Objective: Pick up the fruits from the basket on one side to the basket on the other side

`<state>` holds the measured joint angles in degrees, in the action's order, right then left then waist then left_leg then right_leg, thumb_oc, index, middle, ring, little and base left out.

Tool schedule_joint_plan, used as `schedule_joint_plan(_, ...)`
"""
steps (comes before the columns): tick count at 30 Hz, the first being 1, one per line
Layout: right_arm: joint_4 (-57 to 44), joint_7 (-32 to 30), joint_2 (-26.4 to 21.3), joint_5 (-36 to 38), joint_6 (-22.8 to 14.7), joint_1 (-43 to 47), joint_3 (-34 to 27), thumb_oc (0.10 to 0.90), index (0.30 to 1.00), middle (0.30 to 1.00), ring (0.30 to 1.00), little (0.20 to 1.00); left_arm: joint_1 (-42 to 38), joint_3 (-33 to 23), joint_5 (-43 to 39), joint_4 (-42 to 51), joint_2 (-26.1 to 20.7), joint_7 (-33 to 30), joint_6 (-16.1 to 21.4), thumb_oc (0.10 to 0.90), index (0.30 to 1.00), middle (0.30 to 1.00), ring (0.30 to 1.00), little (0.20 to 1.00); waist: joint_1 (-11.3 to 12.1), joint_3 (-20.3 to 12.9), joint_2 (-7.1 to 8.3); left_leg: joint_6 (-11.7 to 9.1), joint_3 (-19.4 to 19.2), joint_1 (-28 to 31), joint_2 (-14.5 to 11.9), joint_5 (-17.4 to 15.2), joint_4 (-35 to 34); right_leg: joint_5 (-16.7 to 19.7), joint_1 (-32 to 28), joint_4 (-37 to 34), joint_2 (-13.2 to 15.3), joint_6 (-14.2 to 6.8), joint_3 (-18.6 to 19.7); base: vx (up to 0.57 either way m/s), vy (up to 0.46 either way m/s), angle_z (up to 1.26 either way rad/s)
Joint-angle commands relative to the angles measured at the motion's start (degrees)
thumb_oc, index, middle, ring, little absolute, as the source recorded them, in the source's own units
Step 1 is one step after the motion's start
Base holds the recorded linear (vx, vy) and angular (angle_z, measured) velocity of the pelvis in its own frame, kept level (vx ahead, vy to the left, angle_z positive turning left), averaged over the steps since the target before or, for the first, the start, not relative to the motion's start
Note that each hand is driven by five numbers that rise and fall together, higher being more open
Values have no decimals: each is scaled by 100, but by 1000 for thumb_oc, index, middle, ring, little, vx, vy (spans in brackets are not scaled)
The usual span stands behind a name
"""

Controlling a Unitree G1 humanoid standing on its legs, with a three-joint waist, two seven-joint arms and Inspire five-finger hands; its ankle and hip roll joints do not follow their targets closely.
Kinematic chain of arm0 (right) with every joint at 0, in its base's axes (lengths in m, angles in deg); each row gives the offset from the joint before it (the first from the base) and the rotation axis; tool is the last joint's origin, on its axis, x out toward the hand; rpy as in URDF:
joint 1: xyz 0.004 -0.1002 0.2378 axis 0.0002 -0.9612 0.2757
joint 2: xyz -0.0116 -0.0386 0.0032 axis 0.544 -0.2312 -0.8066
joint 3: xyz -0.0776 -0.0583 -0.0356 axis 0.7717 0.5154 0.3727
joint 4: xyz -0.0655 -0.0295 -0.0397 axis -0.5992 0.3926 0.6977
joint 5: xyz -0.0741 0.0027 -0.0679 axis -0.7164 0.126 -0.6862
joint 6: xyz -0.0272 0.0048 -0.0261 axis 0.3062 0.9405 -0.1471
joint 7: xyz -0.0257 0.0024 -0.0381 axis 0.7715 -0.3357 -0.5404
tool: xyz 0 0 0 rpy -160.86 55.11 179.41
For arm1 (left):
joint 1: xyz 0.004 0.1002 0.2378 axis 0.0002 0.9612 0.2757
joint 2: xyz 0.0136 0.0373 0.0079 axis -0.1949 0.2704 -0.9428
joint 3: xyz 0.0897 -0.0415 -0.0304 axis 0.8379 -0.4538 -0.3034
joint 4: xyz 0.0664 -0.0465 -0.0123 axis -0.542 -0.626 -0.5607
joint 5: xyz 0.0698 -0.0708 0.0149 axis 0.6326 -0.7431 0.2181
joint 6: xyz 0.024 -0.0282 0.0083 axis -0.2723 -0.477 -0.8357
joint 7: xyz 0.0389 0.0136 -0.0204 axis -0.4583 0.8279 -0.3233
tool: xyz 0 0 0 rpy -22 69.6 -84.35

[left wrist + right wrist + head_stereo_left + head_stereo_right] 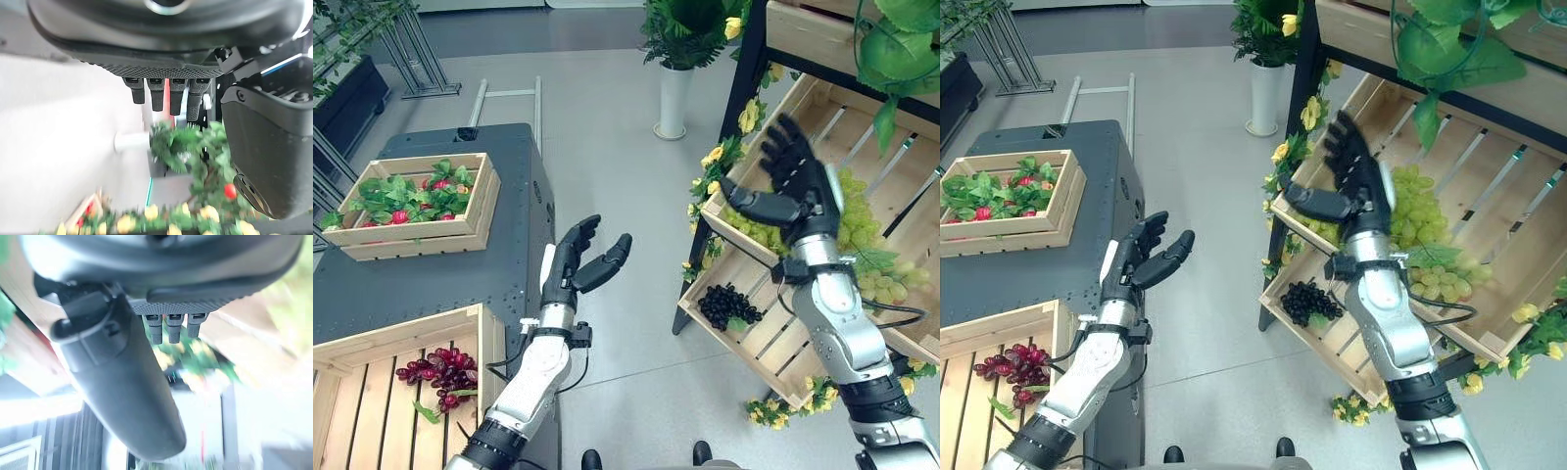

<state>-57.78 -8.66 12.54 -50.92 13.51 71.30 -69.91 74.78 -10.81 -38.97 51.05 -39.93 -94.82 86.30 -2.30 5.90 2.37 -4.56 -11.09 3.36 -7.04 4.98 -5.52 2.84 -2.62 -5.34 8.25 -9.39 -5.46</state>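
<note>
Red grapes [435,373] sit in your near crate; left hand [576,262] open, moving; right hand [795,176] open, empty, raised above green grapes [873,235], pointing about level.

No readable text, labels, numbers or signs on any crate, stand or surface
</note>
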Motion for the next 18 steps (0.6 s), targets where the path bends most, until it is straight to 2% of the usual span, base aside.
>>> schedule_joint_plan(1,-709,834,162,448,-768,191,-78,800,900,900,900,900,-422,-417,567,185,-36,-411,817,800,900,900,900,900,170,-405,-26,34,355,115,-4,-486,52,-23,-67,34,-131,315,-491,24,17,8)
schedule_joint_plan(3,-660,1246,265,616,-808,-31,93,800,900,900,900,900,-291,-650,898,204,-121,-668,820,800,900,900,900,900,293,-401,-23,38,477,25,44,-461,52,-44,-72,34,-114,327,-616,28,27,19)
schedule_joint_plan(9,-383,1597,356,428,-830,-529,222,800,900,900,900,900,19,-1132,1254,175,-230,-979,795,800,900,900,900,900,469,-365,1,56,723,-117,159,-407,52,-82,-107,34,-143,354,-789,50,36,31)
schedule_joint_plan(12,-352,2035,313,394,-913,-835,262,800,900,900,900,900,217,-1427,1561,257,-379,-1182,710,800,900,900,900,900,579,-289,-7,69,846,-199,205,-354,52,-163,-80,152,-149,370,-873,36,45,22)
schedule_joint_plan(15,-178,2391,183,92,-968,-999,364,800,900,900,900,900,319,-1715,2091,82,-559,-1443,488,800,900,900,900,900,713,-165,-36,80,1026,-266,260,-296,52,-289,-17,378,-126,387,-990,52,70,25)
schedule_joint_plan(18,-102,2486,97,-41,-857,-1087,476,800,900,900,900,900,406,-1889,2386,-124,-715,-1563,311,800,900,900,900,900,776,-103,-68,80,1116,-305,294,-272,53,-381,37,514,-111,399,-1060,33,73,23)
